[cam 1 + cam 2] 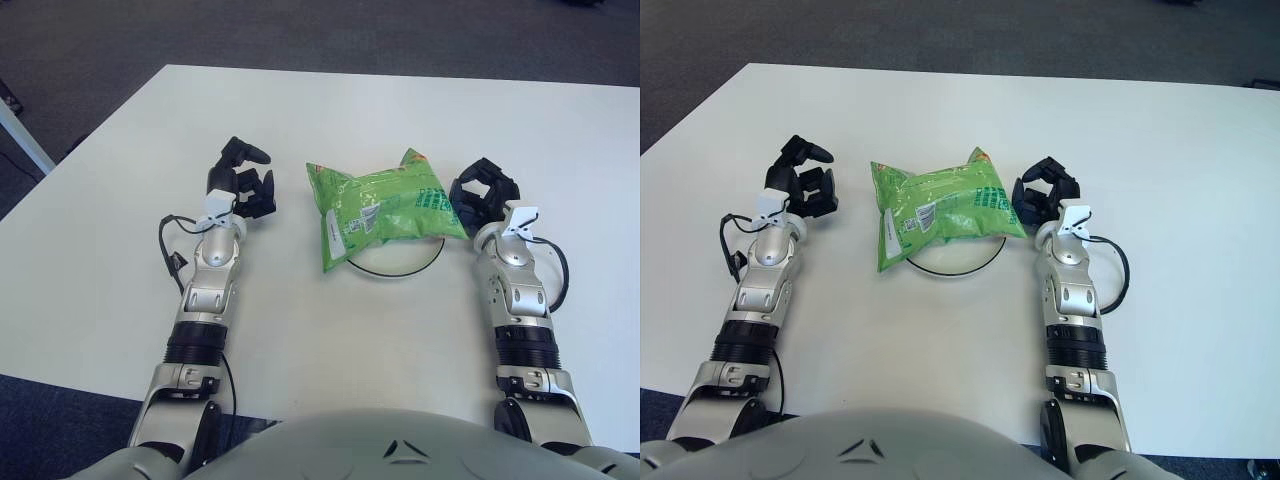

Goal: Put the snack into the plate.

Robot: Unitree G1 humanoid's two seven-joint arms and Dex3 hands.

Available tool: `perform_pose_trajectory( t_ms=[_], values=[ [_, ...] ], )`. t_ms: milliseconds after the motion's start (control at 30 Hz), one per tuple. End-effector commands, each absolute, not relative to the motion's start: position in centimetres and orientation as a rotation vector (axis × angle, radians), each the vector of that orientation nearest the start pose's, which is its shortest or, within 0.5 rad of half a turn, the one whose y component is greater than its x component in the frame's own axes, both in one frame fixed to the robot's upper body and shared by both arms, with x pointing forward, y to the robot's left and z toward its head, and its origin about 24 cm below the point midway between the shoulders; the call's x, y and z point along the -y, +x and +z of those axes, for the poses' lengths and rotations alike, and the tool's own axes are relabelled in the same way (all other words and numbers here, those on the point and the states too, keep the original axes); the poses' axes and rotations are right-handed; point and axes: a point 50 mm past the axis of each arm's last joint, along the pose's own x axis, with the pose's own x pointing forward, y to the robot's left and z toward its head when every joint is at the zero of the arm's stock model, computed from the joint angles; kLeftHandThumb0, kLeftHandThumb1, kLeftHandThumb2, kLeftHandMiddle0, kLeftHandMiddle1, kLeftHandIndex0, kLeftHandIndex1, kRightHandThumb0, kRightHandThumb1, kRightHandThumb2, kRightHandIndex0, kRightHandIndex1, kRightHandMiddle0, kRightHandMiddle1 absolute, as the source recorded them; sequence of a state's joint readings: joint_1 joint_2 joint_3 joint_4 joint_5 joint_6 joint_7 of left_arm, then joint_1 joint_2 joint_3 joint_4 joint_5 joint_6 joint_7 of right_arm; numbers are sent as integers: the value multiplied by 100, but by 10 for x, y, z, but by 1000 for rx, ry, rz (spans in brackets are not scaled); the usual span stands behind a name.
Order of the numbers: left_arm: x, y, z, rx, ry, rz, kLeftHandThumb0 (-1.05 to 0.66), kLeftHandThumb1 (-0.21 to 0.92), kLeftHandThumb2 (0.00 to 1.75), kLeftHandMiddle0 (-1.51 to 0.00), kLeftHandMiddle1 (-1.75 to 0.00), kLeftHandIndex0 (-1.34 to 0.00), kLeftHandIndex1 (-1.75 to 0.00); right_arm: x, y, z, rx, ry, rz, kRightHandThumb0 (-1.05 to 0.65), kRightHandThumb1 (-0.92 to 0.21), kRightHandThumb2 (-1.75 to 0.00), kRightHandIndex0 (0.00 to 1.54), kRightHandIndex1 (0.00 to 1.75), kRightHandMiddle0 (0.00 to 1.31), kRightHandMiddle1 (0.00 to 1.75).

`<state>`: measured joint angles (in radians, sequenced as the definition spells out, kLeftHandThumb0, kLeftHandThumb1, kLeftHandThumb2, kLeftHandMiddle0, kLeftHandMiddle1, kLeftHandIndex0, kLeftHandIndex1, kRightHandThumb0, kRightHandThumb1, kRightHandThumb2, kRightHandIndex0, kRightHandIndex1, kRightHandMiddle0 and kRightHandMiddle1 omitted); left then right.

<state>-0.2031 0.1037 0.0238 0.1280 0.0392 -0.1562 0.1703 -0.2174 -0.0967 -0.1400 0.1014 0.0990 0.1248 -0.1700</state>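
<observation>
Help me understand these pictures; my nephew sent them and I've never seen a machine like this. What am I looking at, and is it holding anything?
You are looking down from a camera in the head of a human-shaped robot. The two pictures come from its two eyes, set slightly apart, so they show the same scene. The grey curve at the bottom is its chest, and the silver arms reach forward over a white table.

Each arm ends in a black three-fingered hand. The left hand shows left of a puffy green plastic snack bag, fingers curled, holding nothing. The right hand is at the bag's right edge, fingers curled, not gripping it.

The bag lies on top of a round white plate with a dark rim, covering most of it.
</observation>
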Motion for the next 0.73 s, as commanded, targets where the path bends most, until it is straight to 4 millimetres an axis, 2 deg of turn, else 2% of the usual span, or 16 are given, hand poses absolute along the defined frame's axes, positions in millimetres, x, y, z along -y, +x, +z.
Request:
perform_pose_trajectory(
  t_ms=[0,700],
  values=[
    [-166,274,49,111,64,174,-43,49,110,-114,-175,-48,-175,194,273,26,-177,60,-276,-51,-25,-140,130,175,67,175],
    [-160,271,51,124,44,181,-44,43,117,-118,-175,-52,-175,198,273,28,-176,61,-264,-50,-26,-138,130,175,66,175]
  ],
)
